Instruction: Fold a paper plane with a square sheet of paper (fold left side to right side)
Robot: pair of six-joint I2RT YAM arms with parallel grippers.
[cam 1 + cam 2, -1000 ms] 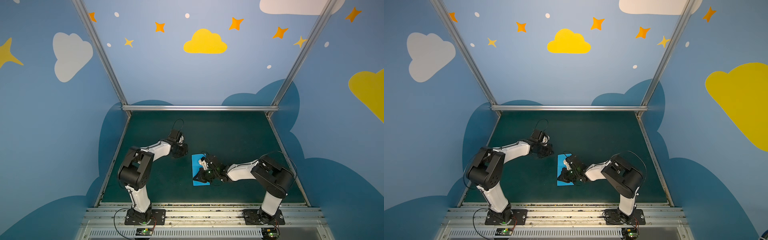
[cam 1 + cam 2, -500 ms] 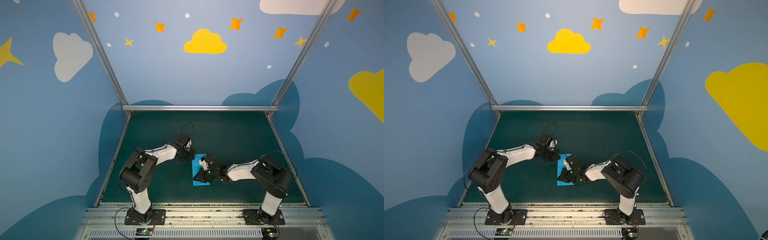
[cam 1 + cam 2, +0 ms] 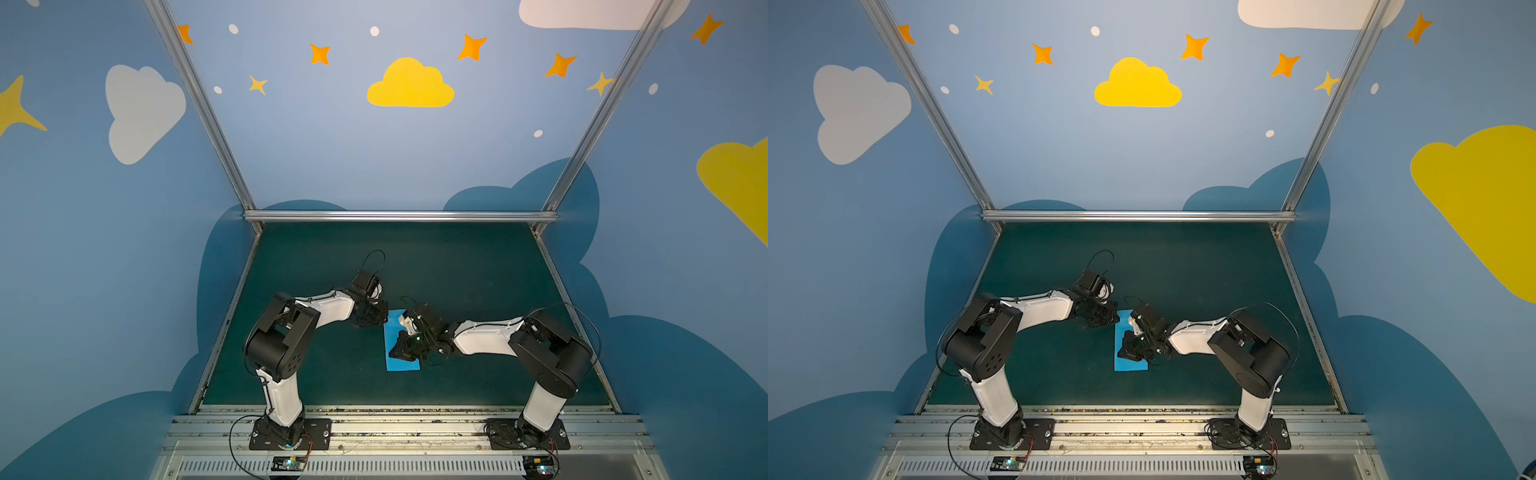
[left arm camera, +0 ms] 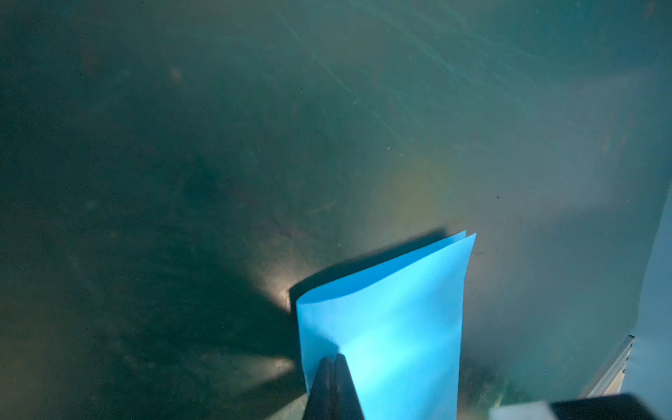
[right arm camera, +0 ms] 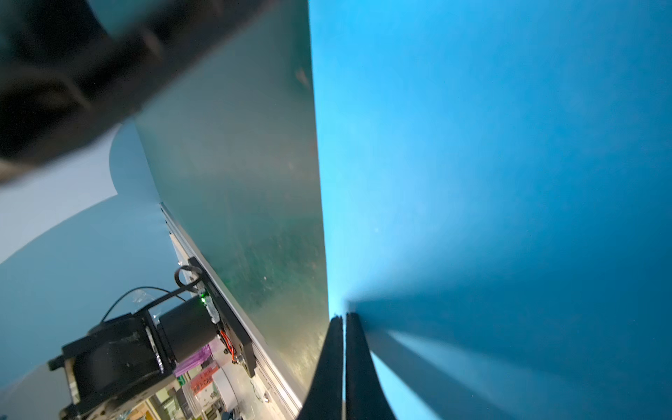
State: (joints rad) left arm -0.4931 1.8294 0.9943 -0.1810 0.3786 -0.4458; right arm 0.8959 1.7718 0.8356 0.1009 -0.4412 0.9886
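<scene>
Blue walls painted with clouds and stars enclose a dark green surface (image 3: 457,270). The square sheet of paper (image 3: 402,362) (image 3: 1130,365) lies doubled into a narrow strip near the middle of the surface, a little toward the front edge, and its two layers gape slightly at one short end (image 4: 392,327). The left end effector (image 4: 334,358) is clenched on nothing and touches the strip at its far left corner. The right end effector (image 5: 343,315), likewise clenched, presses on the top layer near the left long edge.

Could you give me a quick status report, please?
Left gripper shut, tips at the folded edge of the paper. Right gripper shut, tips on the paper. Paper folded in half, lying on the mat. Nothing in the way.
</scene>
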